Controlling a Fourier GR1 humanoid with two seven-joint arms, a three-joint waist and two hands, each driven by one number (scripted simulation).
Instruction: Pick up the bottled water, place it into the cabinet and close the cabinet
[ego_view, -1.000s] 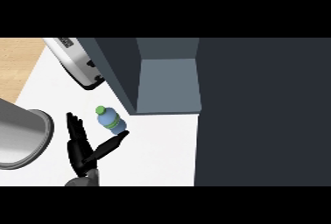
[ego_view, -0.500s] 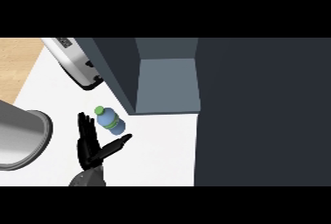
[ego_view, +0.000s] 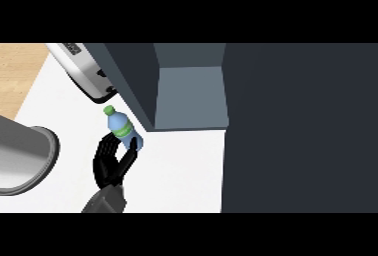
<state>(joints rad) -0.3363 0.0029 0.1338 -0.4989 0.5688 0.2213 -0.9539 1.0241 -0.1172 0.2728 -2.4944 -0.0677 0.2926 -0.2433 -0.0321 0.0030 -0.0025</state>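
Observation:
The bottled water (ego_view: 120, 128), clear blue with a green cap and green label, leans on the white counter (ego_view: 177, 170) just left of the cabinet. My left hand (ego_view: 111, 162) comes up from the lower edge, and its fingers (ego_view: 133, 145) curl round the bottle's lower end, hiding the base. The dark cabinet (ego_view: 295, 125) fills the right side. Its open compartment (ego_view: 190, 97) shows a grey inside, right of the bottle's cap. A dark panel (ego_view: 129, 75) stands along the opening's left side. My right hand does not show.
A large grey metal pot (ego_view: 22, 160) sits at the left edge, close to my left forearm. A silver appliance (ego_view: 85, 75) lies at the back left beside the cabinet. Wooden floor (ego_view: 22, 75) shows beyond the counter's left edge.
My left hand moved up and right to the bottle and curled its fingers round the lower end. The bottle now looks longer, with its cap shifted up and left.

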